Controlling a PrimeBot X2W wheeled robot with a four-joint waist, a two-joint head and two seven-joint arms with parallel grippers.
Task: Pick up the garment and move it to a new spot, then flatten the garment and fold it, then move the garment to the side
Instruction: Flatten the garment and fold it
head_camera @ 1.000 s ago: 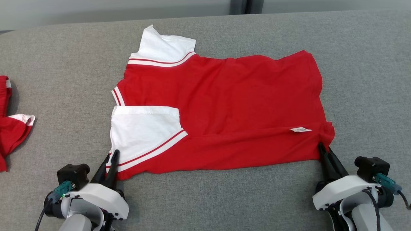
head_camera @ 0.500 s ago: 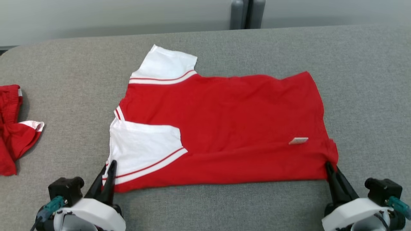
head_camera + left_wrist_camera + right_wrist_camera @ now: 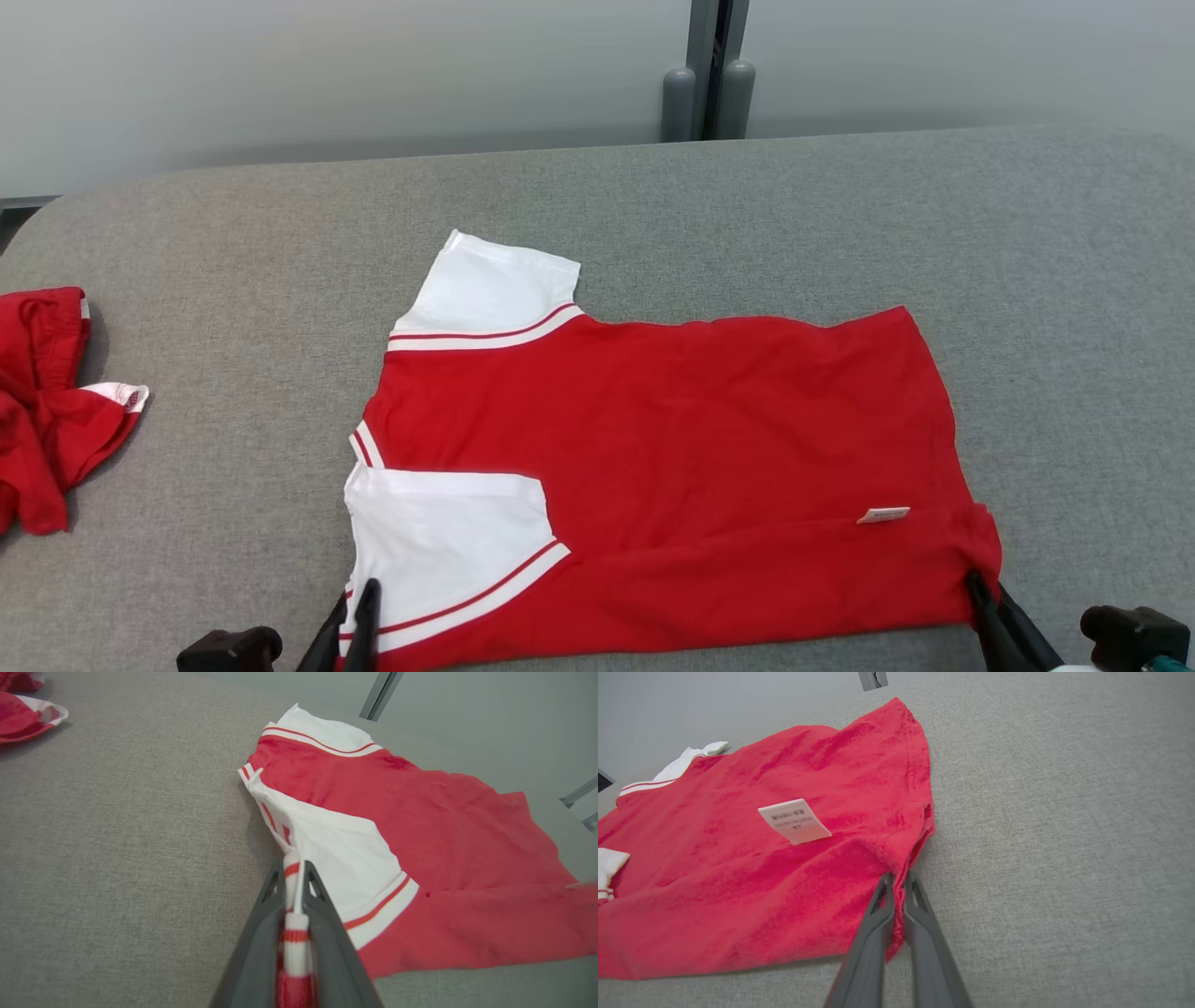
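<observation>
We're pinching the red garment (image 3: pixel 700 439), lying flat on the desk (image 3: pixel 840 215): left fingers (image 3: pixel 261 938) clamped on the striped sleeve hem, right fingers (image 3: pixel 875 938) clamped on the near hem corner. It's looking light and floppy, so we're taking it by corners to limit sag.

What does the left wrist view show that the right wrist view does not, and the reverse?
Left wrist view: the left gripper, jaws shut on the striped white sleeve cuff, and a crumpled red garment lying apart. Right wrist view: the right gripper, jaws shut on the red hem corner, and the print on the white label. Both: the red-and-white T-shirt spread on the grey fabric surface.
</observation>
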